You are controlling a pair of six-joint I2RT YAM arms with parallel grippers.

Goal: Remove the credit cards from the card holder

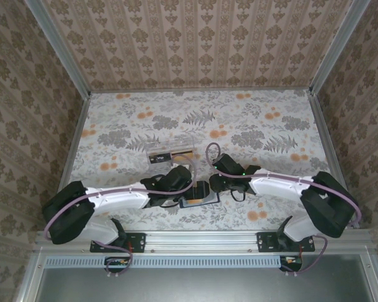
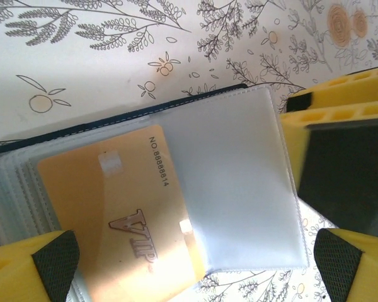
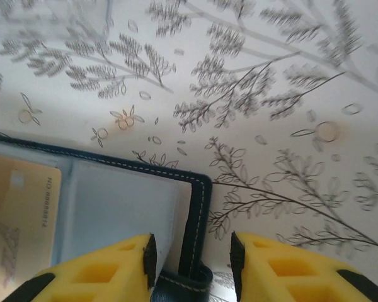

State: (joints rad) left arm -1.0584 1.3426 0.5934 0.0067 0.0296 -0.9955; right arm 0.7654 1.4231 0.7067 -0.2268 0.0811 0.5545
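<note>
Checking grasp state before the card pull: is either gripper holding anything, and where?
Nothing looks held. The right gripper straddles the navy edge of the card holder with a gap showing; the left gripper hangs open over it.

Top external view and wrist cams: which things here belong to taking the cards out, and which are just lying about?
Belongs to the job:
- small dark navy bifold card holder, lying open, with clear plastic sleeves
- gold plastic VIP card, tucked among the sleeves
- clear rectangular plastic box with a black card and a gold card in it, on the floral table beyond the holder

Lying about:
- nothing
</note>
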